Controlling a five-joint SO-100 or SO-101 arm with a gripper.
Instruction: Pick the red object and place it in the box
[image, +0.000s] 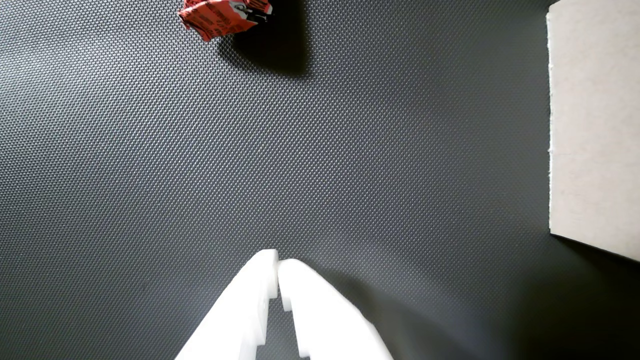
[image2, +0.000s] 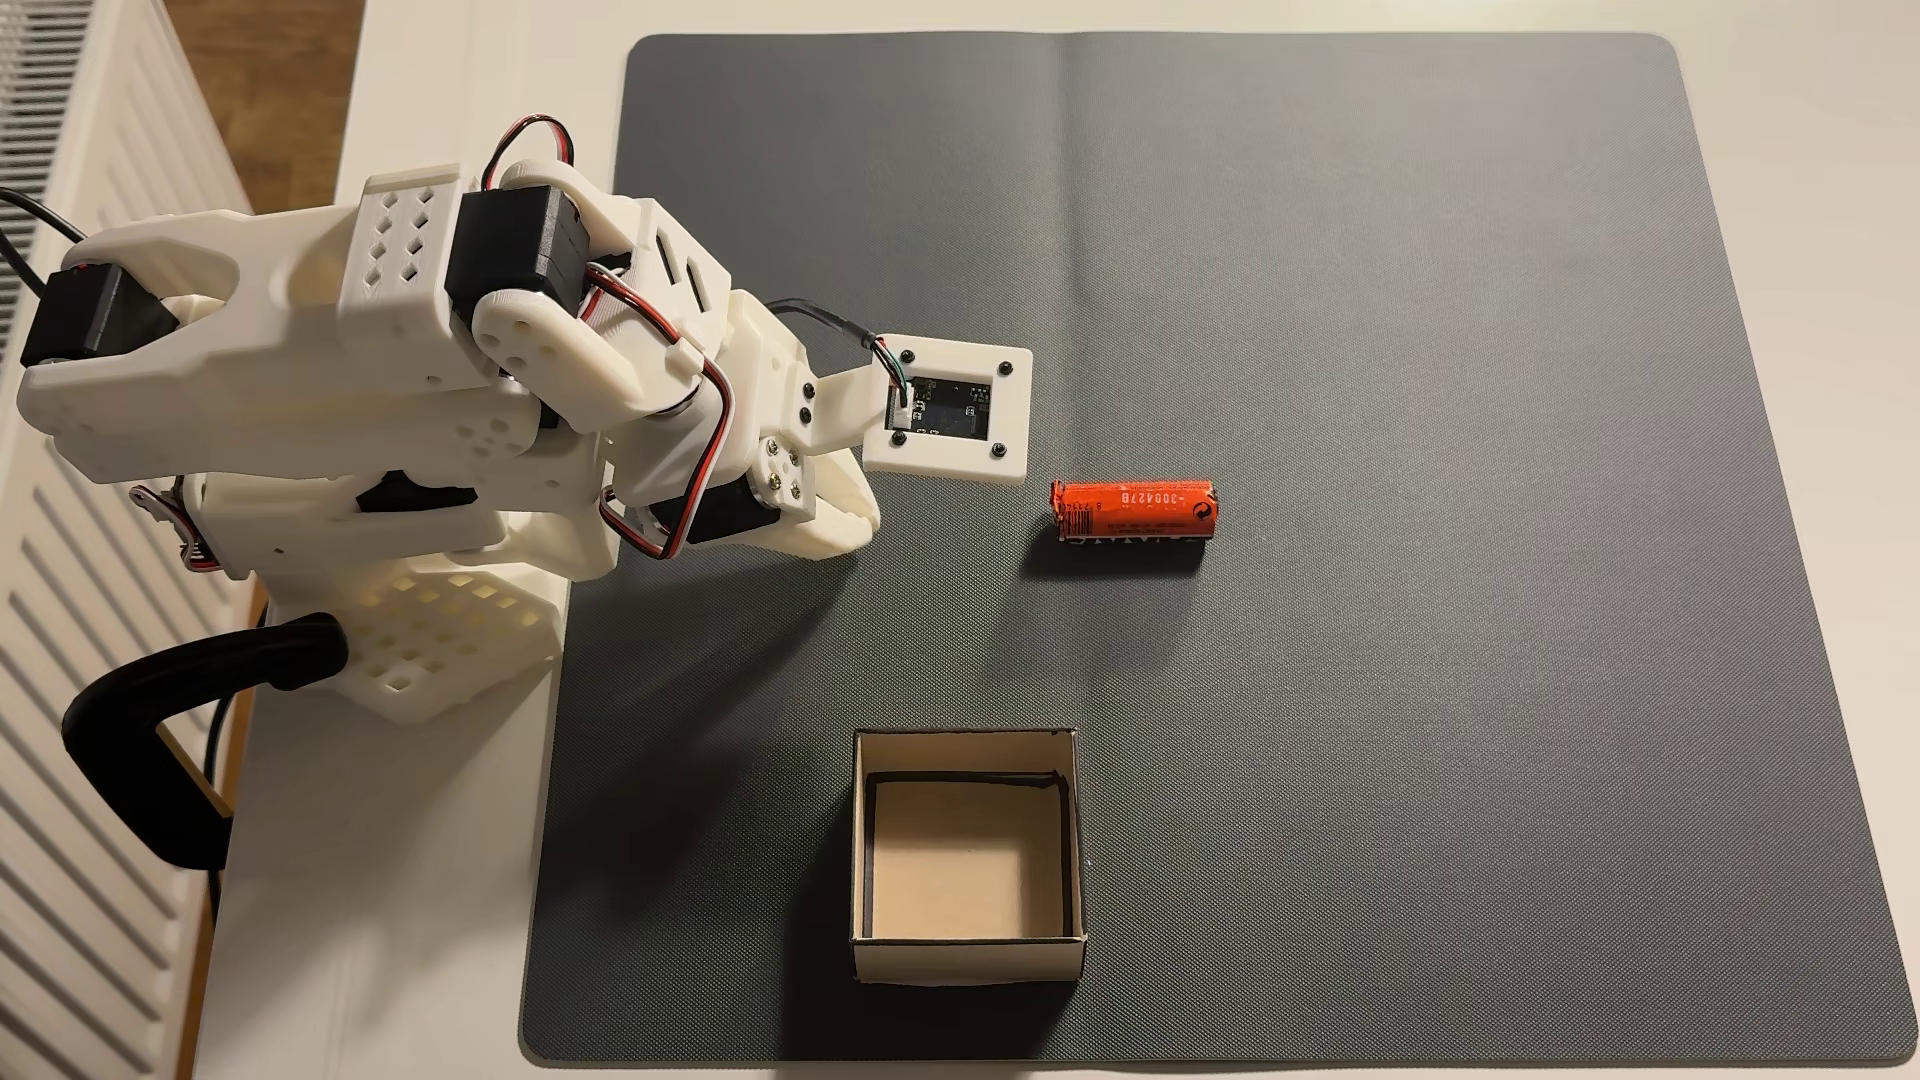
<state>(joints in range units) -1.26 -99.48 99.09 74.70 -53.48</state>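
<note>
Claw: the white claw (image: 278, 261) comes in from the bottom edge of the wrist view, its two fingertips pressed together with only a thin slit between them, holding nothing; it hangs over bare mat. In the fixed view a white finger end shows just below and left of the wrist camera mount (image2: 951, 410), but the two tips are hard to make out from each other there.
Arm: white printed arm (image2: 416, 343) with black servos, folded at the left of the fixed view, its base on the table (image2: 416, 883) just off the mat's left edge.
Mat: dark grey textured mat (image2: 1455, 623) covering most of the table.
Box: open-top cardboard box (image2: 966, 961), cream inside with a black line round the floor, near the mat's lower edge in the fixed view, empty; one pale wall (image: 595, 125) shows at the right edge of the wrist view.
Red object: orange-red battery-like cylinder (image2: 1132, 511) with black print, lying on its side on the mat, right of the claw and well apart from the box; in the wrist view (image: 222, 17) it sits at the top edge, crinkled, possibly cut off by the frame.
</note>
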